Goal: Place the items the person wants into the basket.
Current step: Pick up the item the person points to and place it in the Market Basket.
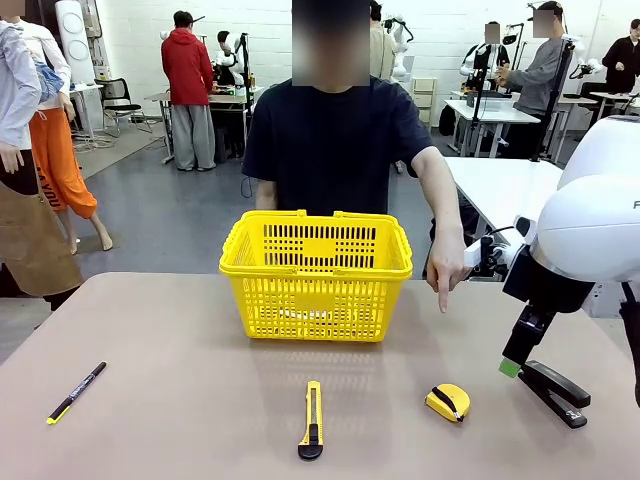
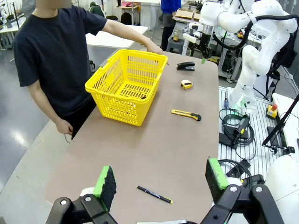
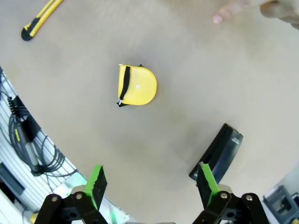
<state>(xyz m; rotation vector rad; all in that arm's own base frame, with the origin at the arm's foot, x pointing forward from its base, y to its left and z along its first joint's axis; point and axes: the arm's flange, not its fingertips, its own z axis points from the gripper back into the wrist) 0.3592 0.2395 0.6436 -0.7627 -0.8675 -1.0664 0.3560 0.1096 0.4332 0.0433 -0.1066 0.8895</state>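
While both wide-jawed, left gripper (image 2: pixel 160 179) and right gripper (image 3: pixel 152 179) green-padded; rounded yellow tape measure (image 3: pixel 137 85) on smooth tabletop (image 3: pixel 210 84).

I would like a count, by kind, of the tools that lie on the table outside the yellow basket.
utility knife: 1
tape measure: 1
stapler: 1
pen: 1
Total: 4

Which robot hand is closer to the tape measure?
Right. The right hand hovers by the stapler, close to the tape measure; the left hand is far off, above the pen.
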